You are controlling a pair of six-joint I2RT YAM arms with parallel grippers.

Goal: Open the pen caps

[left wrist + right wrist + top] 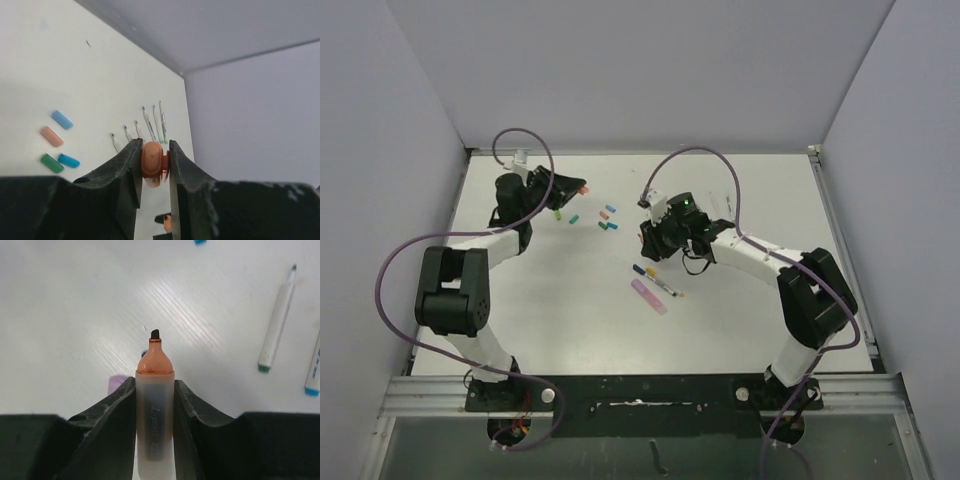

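Note:
My left gripper [154, 150] is shut on an orange pen cap [152, 161], held end-on above the table; it also shows at the back left in the top view [575, 186]. My right gripper [155, 385] is shut on a pale pen body [155, 415] whose orange tip [155, 357] is bare and points away. It is near the table's middle in the top view [648, 243]. Loose caps lie between the arms: blue [62, 119], salmon [51, 136], green [51, 163] and another blue one [68, 160].
Several uncapped pale pen bodies [150, 122] lie in a row by the far wall; two of them show in the right wrist view [276, 327]. A pink pen [648, 296] and two more pens [665, 288] lie in front of the right gripper. A purple piece [116, 384] lies under the right fingers.

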